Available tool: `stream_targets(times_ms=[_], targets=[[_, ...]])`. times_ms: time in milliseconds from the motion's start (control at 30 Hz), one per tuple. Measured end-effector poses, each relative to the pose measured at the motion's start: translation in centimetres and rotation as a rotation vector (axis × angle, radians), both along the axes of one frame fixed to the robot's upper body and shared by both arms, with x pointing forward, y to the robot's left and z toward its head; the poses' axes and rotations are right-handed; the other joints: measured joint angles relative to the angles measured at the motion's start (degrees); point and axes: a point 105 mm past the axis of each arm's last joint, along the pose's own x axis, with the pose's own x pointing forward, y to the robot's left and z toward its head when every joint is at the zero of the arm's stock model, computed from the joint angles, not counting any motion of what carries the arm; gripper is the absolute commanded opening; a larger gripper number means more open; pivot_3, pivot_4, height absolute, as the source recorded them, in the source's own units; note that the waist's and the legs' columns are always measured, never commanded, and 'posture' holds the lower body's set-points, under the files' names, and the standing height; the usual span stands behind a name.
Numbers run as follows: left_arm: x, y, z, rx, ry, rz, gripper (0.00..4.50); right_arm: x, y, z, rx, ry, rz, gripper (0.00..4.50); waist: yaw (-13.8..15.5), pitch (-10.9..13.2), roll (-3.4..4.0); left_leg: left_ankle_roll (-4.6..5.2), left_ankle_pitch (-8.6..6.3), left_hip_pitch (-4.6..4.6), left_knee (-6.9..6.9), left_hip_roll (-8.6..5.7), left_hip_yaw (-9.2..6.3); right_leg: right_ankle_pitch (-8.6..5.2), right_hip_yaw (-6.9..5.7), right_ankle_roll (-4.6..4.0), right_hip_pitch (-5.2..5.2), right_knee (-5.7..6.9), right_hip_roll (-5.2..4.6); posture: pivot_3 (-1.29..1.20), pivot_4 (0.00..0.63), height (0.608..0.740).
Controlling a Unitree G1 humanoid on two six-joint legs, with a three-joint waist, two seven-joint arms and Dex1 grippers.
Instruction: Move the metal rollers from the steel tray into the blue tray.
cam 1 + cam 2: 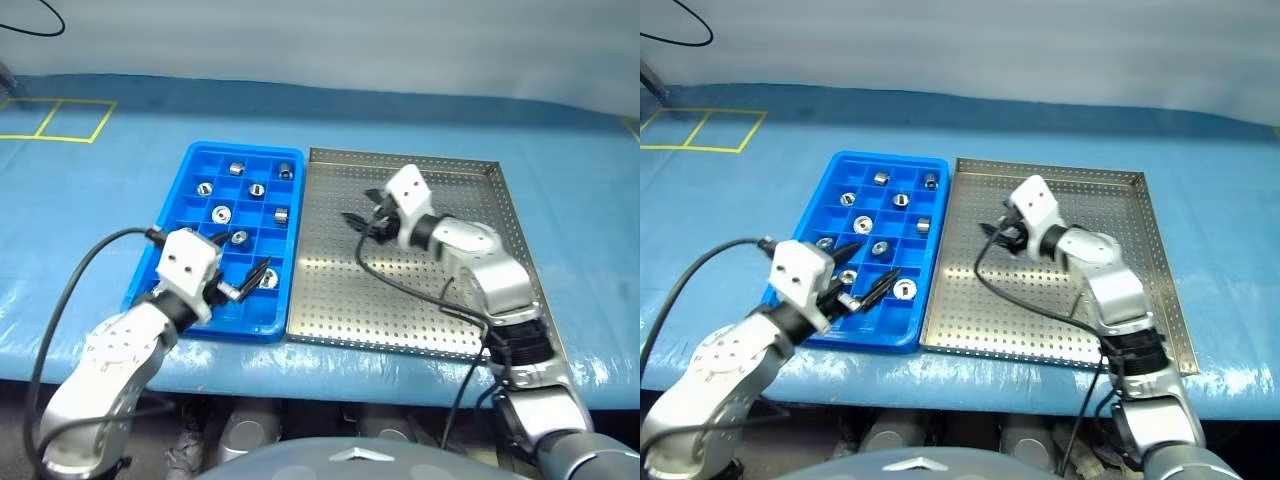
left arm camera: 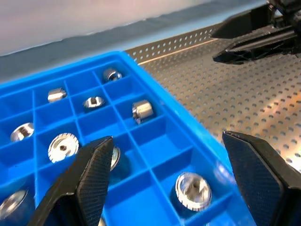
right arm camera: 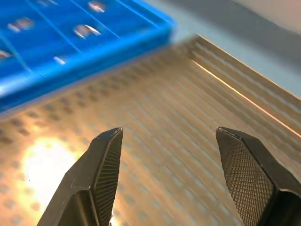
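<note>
- a table covered with a glossy blue plastic sheet [image 1: 90, 210], wrinkled toward its near edge
- yellow tape lines [image 1: 60, 120] stuck on the sheet at the far left corner, outlining two adjoining boxes (one cut off by the picture edge)
- a thin black cable [image 1: 35, 33] looping in the far left, against the pale grey background [image 1: 350, 40] behind the table

A blue-covered table [image 1: 330, 110] carries the blue tray [image 1: 195, 165], with the steel tray [image 1: 420, 300] touching its right side and yellow tape lines [image 1: 60, 120] far off to its left.
</note>
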Motion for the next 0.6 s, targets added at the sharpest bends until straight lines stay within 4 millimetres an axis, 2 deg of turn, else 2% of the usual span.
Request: stream_targets(times_ms=[100,200,367,467,600], targets=[[1.2,-2.0,0.3,-0.025,-0.013,-0.081,4.03,-0.7,-3.2,-0.5,-0.068,0.018,-0.119,3.3,-1.7,0.0,0.01,0.04,-0.03,-0.03,-0.02,0.11,0.11,0.03,0.05,0.06,-0.07,-0.02,0.03,-0.15,0.15,0.74],[1.6,-3.6,0.2,-0.037,-0.007,-0.151,4.03,-1.8,-5.3,-0.9,-0.072,0.034,-0.21,3.3,-3.3,0.0,0.03,0.08,-0.05,0.02,-0.11,0.16,0.21,0.04,0.16,0.07,-0.1,-0.01,0.07,-0.2,0.15,0.74],[1.5,-4.8,-0.6,-0.039,0.025,-0.226,4.03,-3.5,-7.2,-2.3,-0.044,0.091,-0.31,3.3,-5.1,0.0,0.04,0.28,-0.17,0.09,-0.02,0.15,0.44,0.1,0.45,0.19,-0.07,-0.01,0.2,-0.25,0.15,0.74],[1.6,-5.0,-0.8,-0.04,0.027,-0.241,4.03,-3.9,-7.7,-2.6,-0.002,0.102,-0.345,3.3,-6.6,0.0,0.03,0.5,-0.28,0.18,0.18,0.16,0.64,0.16,0.78,0.31,0.01,0.0,0.67,-0.27,0.15,0.74],[1.9,-5.0,-1.3,-0.034,0.044,-0.243,4.03,-4.2,-8.3,-3.6,0.066,0.139,-0.405,3.3,-7.3,0.0,0.03,0.55,-0.29,0.2,0.22,0.16,0.82,0.31,1.17,0.56,-0.03,0.0,0.79,-0.26,0.15,0.74]])
